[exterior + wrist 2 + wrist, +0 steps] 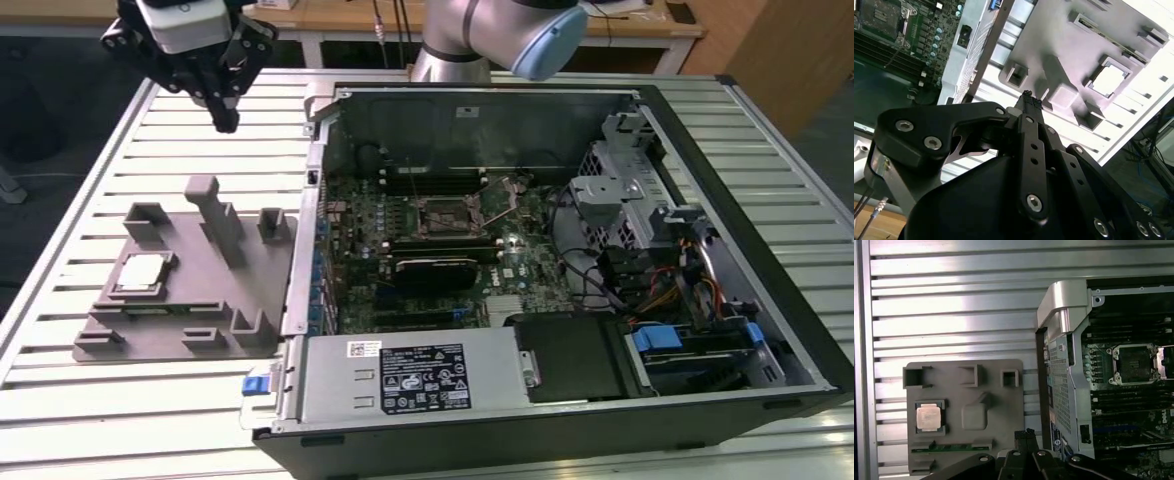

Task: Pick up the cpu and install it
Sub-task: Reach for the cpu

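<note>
Gripper (224,121) is seen closed, with nothing held, above the slatted table (134,420), well apart from the cpu (140,272), which is seated in a recess of the grey plate (174,332).

A slatted aluminium table (160,415) spreads beneath the gripper (224,122), its ribs glaring with bright light in the first wrist view. Behind the gripper stands a pale-legged wooden bench (347,12). Dark floor (34,130) lies just beside it, and a wooden panel (787,60) stands well across the table.
</note>
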You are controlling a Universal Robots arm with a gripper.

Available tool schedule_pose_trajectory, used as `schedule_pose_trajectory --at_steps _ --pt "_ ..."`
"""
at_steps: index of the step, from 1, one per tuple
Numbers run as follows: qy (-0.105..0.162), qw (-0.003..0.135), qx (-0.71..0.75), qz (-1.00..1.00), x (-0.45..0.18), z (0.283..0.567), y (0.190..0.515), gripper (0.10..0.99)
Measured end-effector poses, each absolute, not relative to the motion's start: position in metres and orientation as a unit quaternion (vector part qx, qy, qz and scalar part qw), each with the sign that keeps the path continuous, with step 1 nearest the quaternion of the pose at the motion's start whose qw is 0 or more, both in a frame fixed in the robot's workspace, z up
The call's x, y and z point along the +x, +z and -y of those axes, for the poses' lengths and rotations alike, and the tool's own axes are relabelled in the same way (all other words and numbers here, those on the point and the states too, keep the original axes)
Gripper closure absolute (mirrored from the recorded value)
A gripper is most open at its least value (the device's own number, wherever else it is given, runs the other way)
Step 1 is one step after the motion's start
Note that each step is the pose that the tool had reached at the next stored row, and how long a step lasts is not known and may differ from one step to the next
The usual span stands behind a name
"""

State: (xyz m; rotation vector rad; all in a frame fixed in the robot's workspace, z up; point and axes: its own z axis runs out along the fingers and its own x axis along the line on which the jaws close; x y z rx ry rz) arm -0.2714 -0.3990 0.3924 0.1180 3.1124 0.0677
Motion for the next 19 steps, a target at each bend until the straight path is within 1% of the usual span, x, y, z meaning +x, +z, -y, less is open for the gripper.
schedule_pose_trajectory --at_steps 19 --pt "0.022 0.013 0.038 -0.999 -0.289 0.399 0.389 0.98"
